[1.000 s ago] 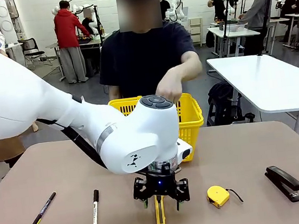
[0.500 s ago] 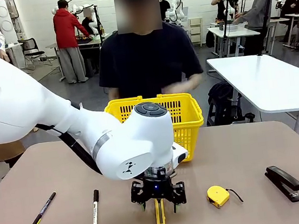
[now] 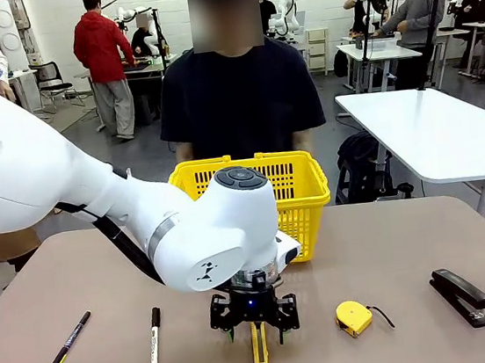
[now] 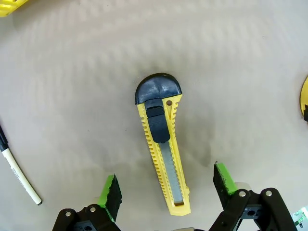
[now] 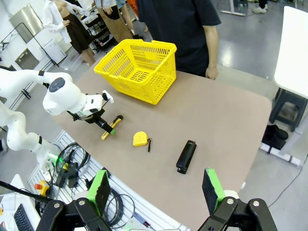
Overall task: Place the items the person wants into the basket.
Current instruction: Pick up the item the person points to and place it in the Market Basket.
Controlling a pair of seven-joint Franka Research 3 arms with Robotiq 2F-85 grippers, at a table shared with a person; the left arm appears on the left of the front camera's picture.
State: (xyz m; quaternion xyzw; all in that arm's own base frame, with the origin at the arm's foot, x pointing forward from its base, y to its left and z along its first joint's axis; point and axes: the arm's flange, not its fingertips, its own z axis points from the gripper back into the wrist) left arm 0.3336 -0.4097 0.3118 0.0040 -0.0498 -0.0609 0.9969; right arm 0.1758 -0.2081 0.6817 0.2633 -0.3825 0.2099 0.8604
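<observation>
Hovering low over the yellow-and-black plastic utility knife (image 3: 260, 356) (image 4: 161, 144), the left end effector (image 3: 257, 332) (image 4: 166, 185) has its jaws spread wide, one green-padded finger on each side of the handle, and in the left wrist view neither pad touches it; the knife lies flat on the brown surface (image 3: 392, 243), its rounded black cap pointing away from the fingers. The right end effector (image 5: 156, 190) is also wide open and grips nothing, high above the robot's side of the surface.

The bright yellow slotted plastic basket (image 3: 305, 183) (image 5: 137, 70) stands upright at the far side, its front partly hidden by the white left arm in the front view; the person in a dark navy T-shirt (image 3: 236, 94) stands just behind it.

Five tools lie in a row, apart from one another, counted from the robot's left: one slim black pen with a yellow tip (image 3: 69, 342); one white marker with a black cap (image 3: 155, 337) (image 4: 17, 171); the one knife; one small yellow tape measure (image 3: 354, 317) (image 5: 140, 139) with a short black loop; one black stapler (image 3: 460, 296) (image 5: 186, 156). There is one basket.

Fine print runs along the marker's barrel, too small to read.
</observation>
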